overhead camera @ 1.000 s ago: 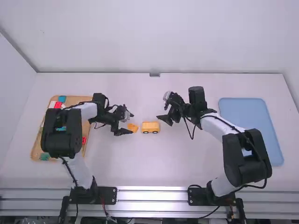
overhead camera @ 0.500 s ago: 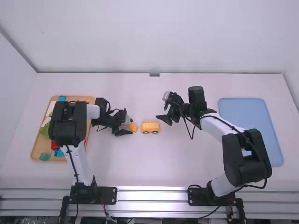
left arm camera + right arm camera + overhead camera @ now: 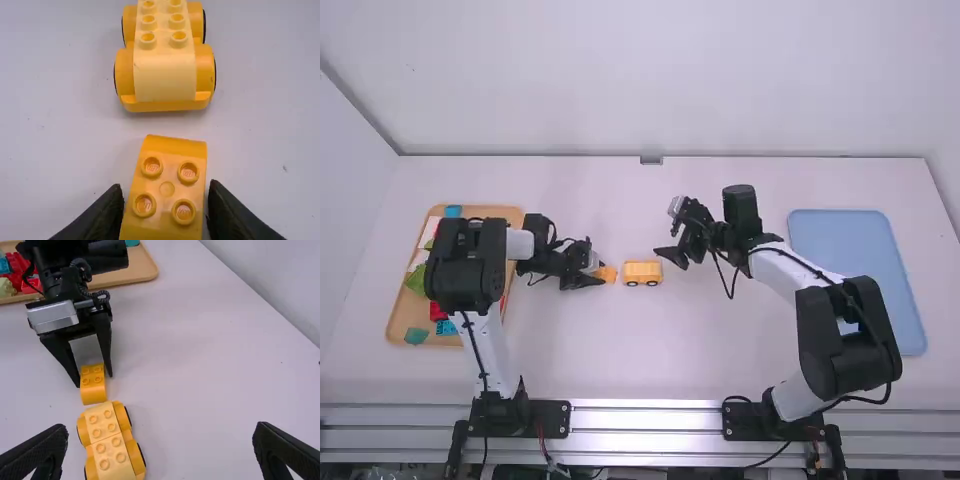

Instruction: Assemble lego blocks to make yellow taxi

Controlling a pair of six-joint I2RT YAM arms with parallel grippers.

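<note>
My left gripper point(image 3: 604, 270) is holding its jaws apart, one on each side of the yellow block point(image 3: 167, 187), with narrow gaps showing beside it. The block is lying studs up between them. The wheeled yellow base point(image 3: 165, 75) is standing on the surface point(image 3: 620, 340) just past my left jaws' tips, apart from the block. My right gripper point(image 3: 669, 258) is hovering near the base's other end, its empty jaws standing wide apart.
</note>
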